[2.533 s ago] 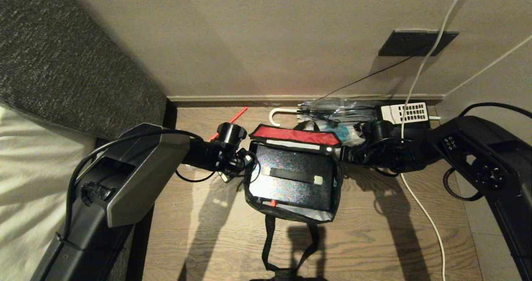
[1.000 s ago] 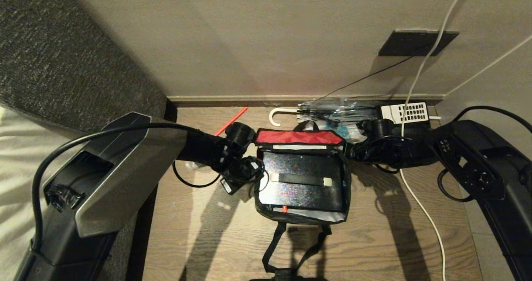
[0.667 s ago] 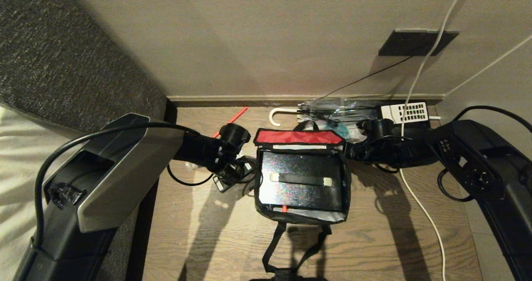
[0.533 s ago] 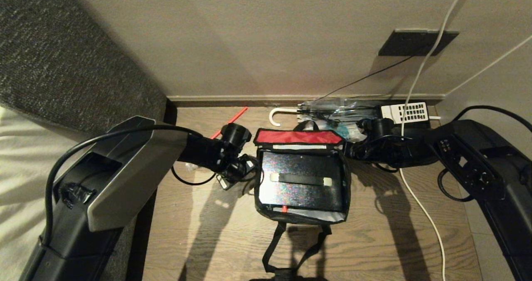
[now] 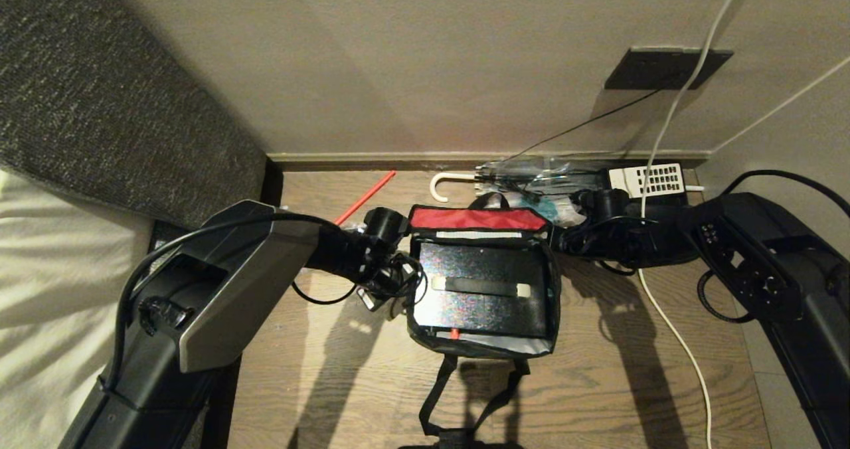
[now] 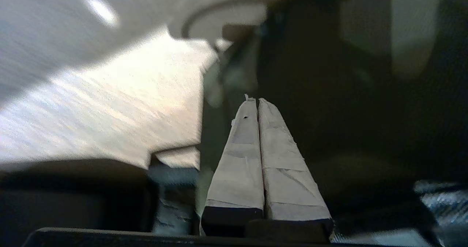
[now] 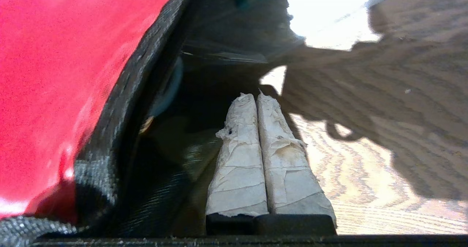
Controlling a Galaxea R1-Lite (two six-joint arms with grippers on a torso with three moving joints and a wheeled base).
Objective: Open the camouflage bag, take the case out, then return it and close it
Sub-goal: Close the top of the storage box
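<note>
The camouflage bag (image 5: pixel 479 349) lies open on the wooden floor, its red-lined flap (image 5: pixel 475 218) folded back toward the wall. The speckled black case (image 5: pixel 481 306) lies flat inside it, with its strap handle (image 5: pixel 481 286) and red latch (image 5: pixel 454 333) showing. My left gripper (image 5: pixel 402 283) (image 6: pixel 256 101) is at the bag's left side, shut with nothing between its fingers. My right gripper (image 5: pixel 556 240) (image 7: pixel 256 95) sits low at the bag's right far corner, also shut and empty. Beside it are the red lining (image 7: pixel 55 75) and black trim (image 7: pixel 120 104).
A white box with a grid of square holes, a clear packet (image 5: pixel 531 173), a white hook handle (image 5: pixel 439 184) and a red stick (image 5: pixel 365 196) lie along the wall. A white cable (image 5: pixel 671 329) trails down the right. The bag's black strap (image 5: pixel 431 389) loops toward me. A grey headboard (image 5: pixel 99 103) and bedding (image 5: pixel 46 289) are on the left.
The bag shifted right and squared up earlier. In the last second my left gripper drew slightly away from the bag's left side, then came back against it. The right arm stayed put.
</note>
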